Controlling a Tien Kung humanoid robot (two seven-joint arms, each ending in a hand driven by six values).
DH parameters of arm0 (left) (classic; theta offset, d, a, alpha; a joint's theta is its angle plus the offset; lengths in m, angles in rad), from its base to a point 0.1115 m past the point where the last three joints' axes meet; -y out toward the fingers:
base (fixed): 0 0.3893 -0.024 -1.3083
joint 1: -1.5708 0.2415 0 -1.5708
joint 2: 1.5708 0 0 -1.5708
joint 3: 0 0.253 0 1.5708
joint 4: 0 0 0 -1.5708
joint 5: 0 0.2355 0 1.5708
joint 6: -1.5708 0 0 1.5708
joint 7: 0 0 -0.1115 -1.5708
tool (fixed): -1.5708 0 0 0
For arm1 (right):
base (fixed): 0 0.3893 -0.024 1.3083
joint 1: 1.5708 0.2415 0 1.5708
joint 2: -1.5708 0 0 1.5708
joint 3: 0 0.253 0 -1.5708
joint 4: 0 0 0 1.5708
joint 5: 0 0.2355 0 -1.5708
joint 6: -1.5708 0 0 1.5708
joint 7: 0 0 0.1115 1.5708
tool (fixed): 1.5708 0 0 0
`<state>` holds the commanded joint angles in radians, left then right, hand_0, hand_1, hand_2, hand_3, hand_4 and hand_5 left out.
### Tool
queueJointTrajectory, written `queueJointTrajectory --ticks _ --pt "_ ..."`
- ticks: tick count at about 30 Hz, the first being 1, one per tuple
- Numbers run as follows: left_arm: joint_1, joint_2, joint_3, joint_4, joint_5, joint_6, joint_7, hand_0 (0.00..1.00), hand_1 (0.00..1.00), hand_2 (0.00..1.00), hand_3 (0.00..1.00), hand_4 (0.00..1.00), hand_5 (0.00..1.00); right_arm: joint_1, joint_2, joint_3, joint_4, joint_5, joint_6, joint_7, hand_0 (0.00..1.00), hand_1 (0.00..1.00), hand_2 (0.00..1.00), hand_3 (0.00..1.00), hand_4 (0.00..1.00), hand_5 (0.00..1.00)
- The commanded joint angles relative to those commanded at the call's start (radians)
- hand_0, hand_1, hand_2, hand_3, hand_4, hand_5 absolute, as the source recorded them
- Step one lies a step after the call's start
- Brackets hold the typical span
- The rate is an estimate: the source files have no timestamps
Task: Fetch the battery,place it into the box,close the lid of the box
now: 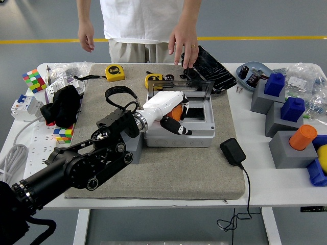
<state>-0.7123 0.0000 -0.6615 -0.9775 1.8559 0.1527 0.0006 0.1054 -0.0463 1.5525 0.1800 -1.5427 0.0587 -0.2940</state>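
Note:
The orange battery (177, 113) sits low in the left end of the grey box (199, 135), mostly covered by my left hand (173, 121). That hand's white back and curled black fingers (180, 130) wrap around the battery over the box's opening. The box's clear lid (196, 90) stands upright at its far edge. At the table's far side a person holds one hand (186, 45) just above and behind the lid. My right arm is out of view.
A black charger (232, 151) with its cable lies right of the box. A black thing wrapped in shiny, crinkled plastic and tape measures (115, 72) lie behind it. Grey blocks with blue and orange pieces (299, 138) stand at the right. A power strip (36, 162) lies at the left.

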Motion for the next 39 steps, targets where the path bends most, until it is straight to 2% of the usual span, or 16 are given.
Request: queueJointTrajectory --ticks 3,4,10,11,16,17,28,35,39 --pt "0.003 0.0 0.0 -0.008 -0.008 0.0 -0.01 0.05 0.036 0.131 0.171 0.998 0.208 0.0 0.0 0.001 0.0 -0.002 0.0 0.0 0.641 0.663 0.673 0.575 0.97 0.58" --pt "0.006 0.0 0.001 -0.012 -0.008 -0.007 -0.008 0.205 0.296 0.391 0.57 0.998 0.322 0.0 0.0 0.002 0.0 -0.003 0.0 -0.001 0.642 0.663 0.673 0.574 0.969 0.58" --pt "0.015 0.0 0.009 -0.031 -0.024 -0.018 -0.016 0.205 0.296 0.391 0.57 0.998 0.322 0.0 0.0 -0.014 0.0 0.013 0.0 0.004 0.642 0.663 0.673 0.574 0.969 0.58" --pt "0.016 0.0 0.009 -0.033 -0.025 -0.019 -0.016 0.317 0.464 0.48 0.684 0.998 0.376 0.0 0.0 -0.017 0.0 0.015 0.0 0.004 0.642 0.663 0.673 0.574 0.969 0.58" --pt "0.013 0.0 0.005 -0.032 -0.023 -0.025 -0.012 0.317 0.464 0.48 0.684 0.998 0.376 0.0 0.0 -0.032 0.0 0.029 0.0 0.008 0.642 0.663 0.673 0.574 0.969 0.58" --pt "0.013 0.0 0.004 -0.033 -0.023 -0.025 -0.013 0.382 0.526 0.524 0.712 0.998 0.373 0.0 0.0 -0.034 0.0 0.03 0.0 0.008 0.642 0.663 0.673 0.575 0.97 0.58" --pt "0.01 0.0 -0.001 -0.056 -0.039 -0.029 -0.017 0.389 0.534 0.531 0.717 0.998 0.388 -0.002 0.0 -0.03 0.0 0.026 0.0 0.007 0.642 0.662 0.673 0.574 0.97 0.58" --pt "0.02 0.0 -0.015 -0.18 -0.071 -0.021 -0.041 0.39 0.534 0.534 0.692 0.998 0.429 -0.003 0.001 -0.029 0.0 0.025 0.0 0.007 0.641 0.662 0.674 0.574 0.969 0.58" --pt "0.047 0.0 -0.042 -0.258 -0.058 -0.031 -0.028 0.39 0.534 0.534 0.692 0.998 0.429 -0.004 0.001 -0.031 0.0 0.026 0.0 0.008 0.641 0.662 0.674 0.574 0.969 0.58"
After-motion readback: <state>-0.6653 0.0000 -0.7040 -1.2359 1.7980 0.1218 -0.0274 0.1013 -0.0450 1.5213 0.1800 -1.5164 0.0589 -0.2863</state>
